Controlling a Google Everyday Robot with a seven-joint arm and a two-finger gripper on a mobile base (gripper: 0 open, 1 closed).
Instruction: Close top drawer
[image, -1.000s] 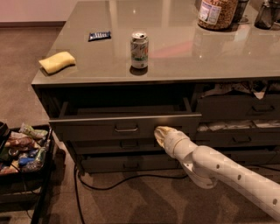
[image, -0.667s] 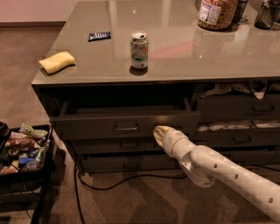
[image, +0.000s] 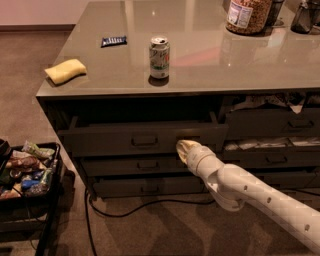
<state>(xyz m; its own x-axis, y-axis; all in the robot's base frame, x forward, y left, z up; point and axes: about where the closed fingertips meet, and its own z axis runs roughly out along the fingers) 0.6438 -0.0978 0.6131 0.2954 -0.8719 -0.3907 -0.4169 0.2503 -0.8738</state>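
Pressure off centre could have jammed the top drawer (image: 100, 142), partly open under the worktop (image: 215, 65), because the gripper (image: 183, 149), which was shut, met its front right of the handle (image: 144, 141).

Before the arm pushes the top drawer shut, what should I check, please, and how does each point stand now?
1. Top drawer open, front sticking out: ok.
2. Gripper at the drawer front, right of the handle: ok.
3. Gripper touching the front: cannot tell.
4. Nothing sticking up from the drawer: cannot tell, inside is dark.
5. Cable lies on the floor, below the drawers: ok.
6. Can stands upright, back from the edge: ok.
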